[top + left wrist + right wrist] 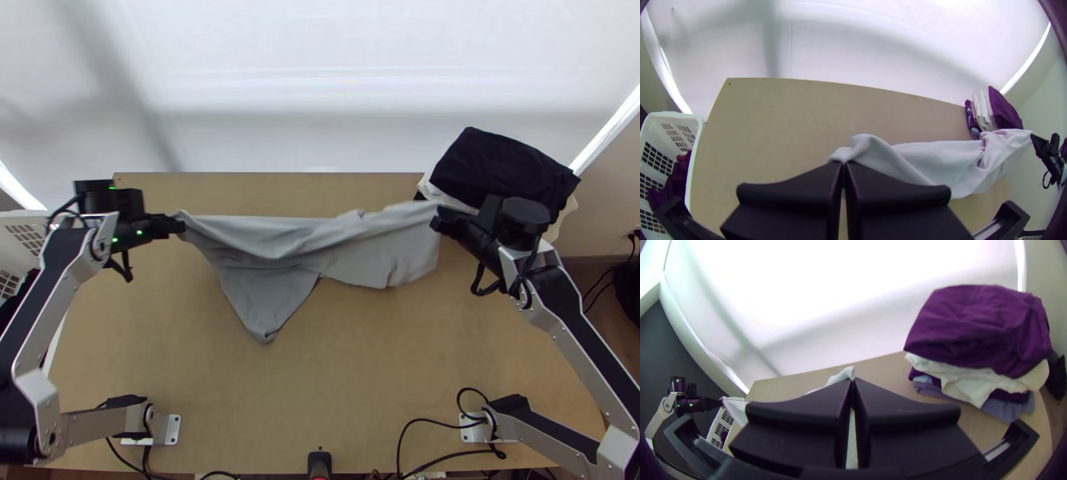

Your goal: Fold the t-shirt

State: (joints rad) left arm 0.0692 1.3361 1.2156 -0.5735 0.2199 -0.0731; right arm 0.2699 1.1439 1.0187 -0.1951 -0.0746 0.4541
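Observation:
A grey t-shirt point(280, 248) hangs stretched between the two grippers over the table's far half, its top edge drawn out sideways and one pointed part drooping toward the near side. My left gripper point(178, 226) is shut on its left end; in the left wrist view the left gripper point(843, 164) pinches the pale cloth point(929, 158) at its fingertips. My right gripper point(440, 218) is shut on the other end, and in the right wrist view the right gripper point(852, 381) has a bit of cloth point(842, 375) at its tips. Folds hide the garment's outline.
A stack of folded clothes, dark on top point(504, 172), sits at the table's far right corner, close to the right gripper. A white basket point(695, 146) with dark cloth stands off the left edge. Bare tabletop point(336, 376) lies on the near side.

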